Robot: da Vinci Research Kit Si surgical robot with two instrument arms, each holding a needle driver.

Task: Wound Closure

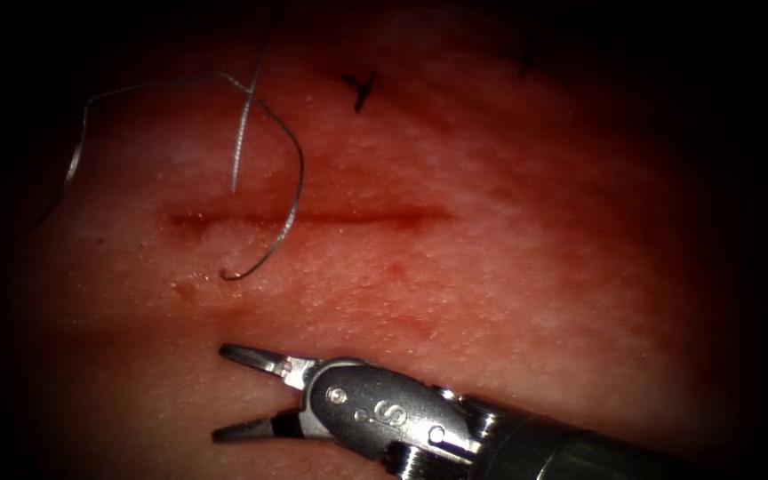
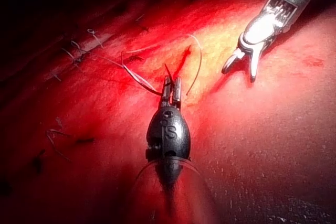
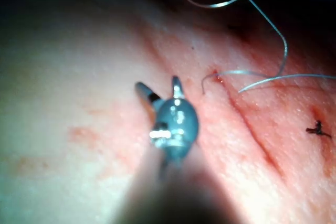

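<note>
The tissue (image 1: 508, 267) carries a horizontal cut (image 1: 313, 216). A thin curved loop of thread arcs across the cut near its left end. Its lower end (image 1: 227, 276) sits in the tissue just below the cut. Thread (image 1: 91, 102) trails from its upper end off to the left, and another strand (image 1: 240, 142) runs straight up from the cut. My right tool (image 1: 221, 394) hovers below the cut with its jaws open, holding nothing. In the left wrist view my left tool (image 2: 171, 88) points at the thread loop, and thread (image 2: 139, 80) runs up to its tip. The right wrist view has the right tool (image 3: 157, 90) beside the thread's buried end (image 3: 214, 76).
A dark knotted stitch (image 1: 362, 89) with cut ends sits above the cut, and another (image 1: 526, 58) lies further right. Red fluid stains the tissue around the cut. Several older thread ends (image 2: 73, 53) lie on the tissue in the left wrist view.
</note>
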